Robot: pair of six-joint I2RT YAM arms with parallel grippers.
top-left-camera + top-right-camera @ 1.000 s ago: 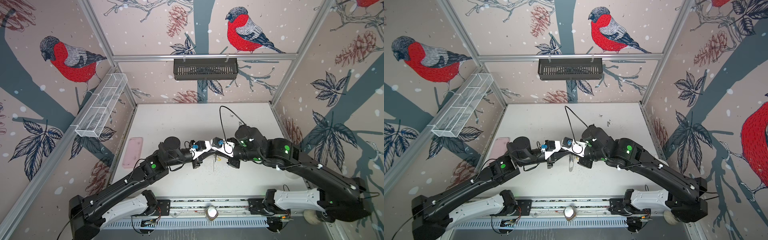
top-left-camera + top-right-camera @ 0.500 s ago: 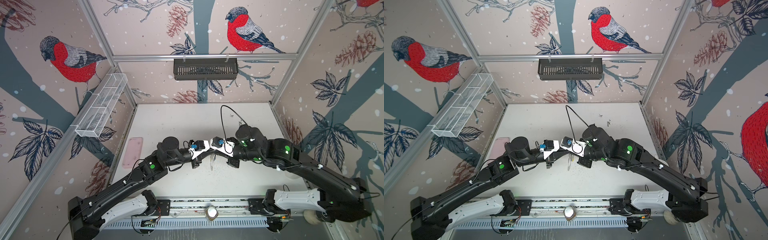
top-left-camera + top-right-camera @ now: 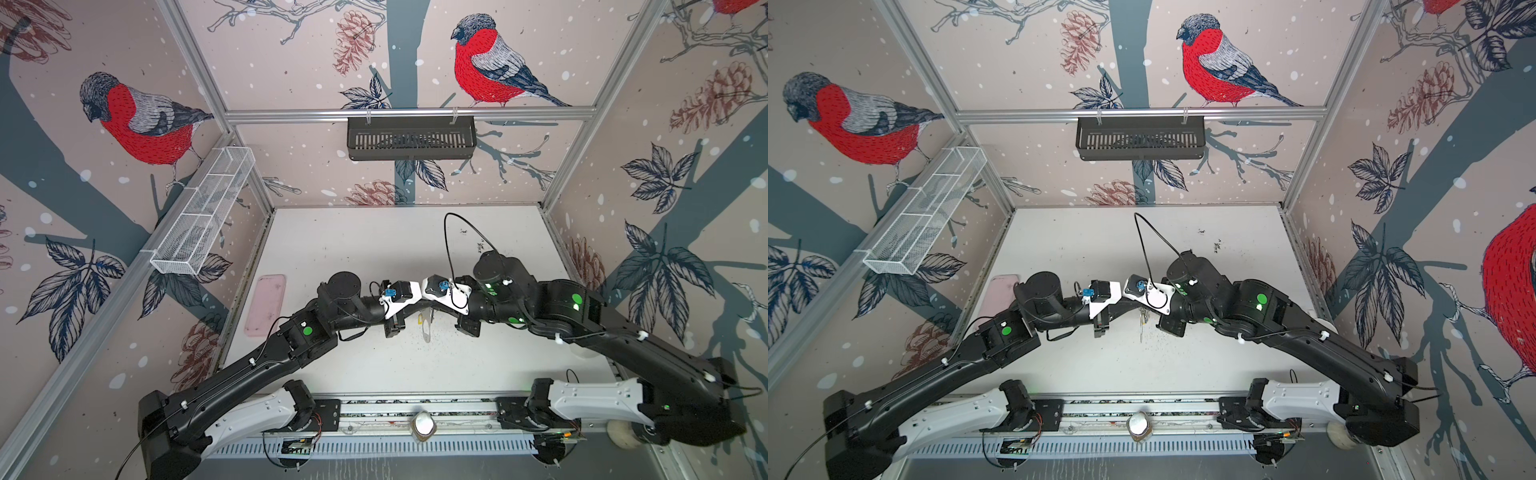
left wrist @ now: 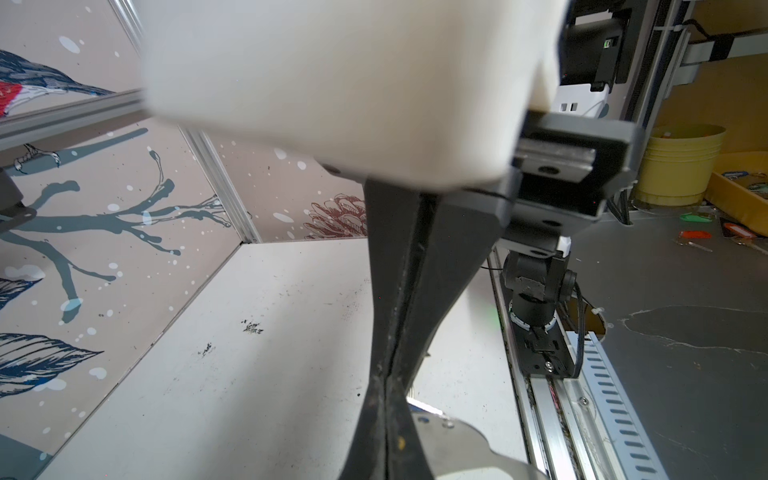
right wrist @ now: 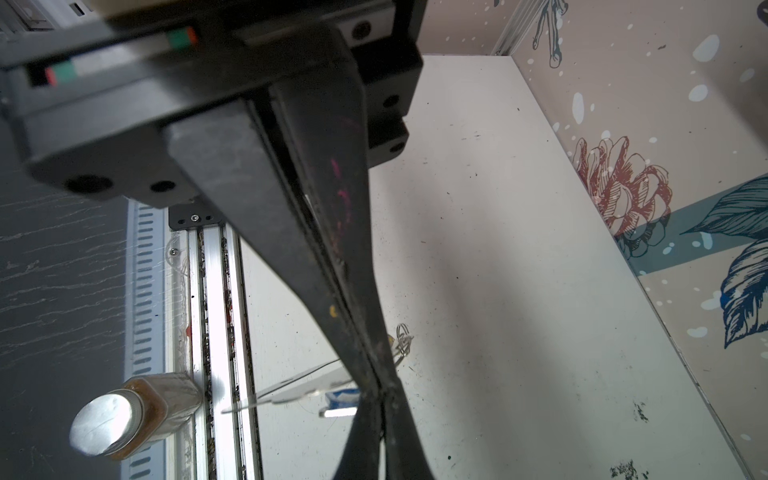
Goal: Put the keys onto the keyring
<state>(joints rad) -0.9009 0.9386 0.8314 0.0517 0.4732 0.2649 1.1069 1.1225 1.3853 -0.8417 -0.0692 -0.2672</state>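
Flat grey keyring (image 5: 299,388) aloft, seen edge-on; blue-tagged key (image 5: 341,397) just beside it.

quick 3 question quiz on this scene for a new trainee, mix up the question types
1. True or false: the pink tray lies on the left arm's side of the table.
2. Pick one: the right tool is A) wide open, B) shut, C) out of view.
3. Fill in: in the right wrist view, the key tag beside that tool's tip is ___.
Key: 1 true; 2 B; 3 blue.
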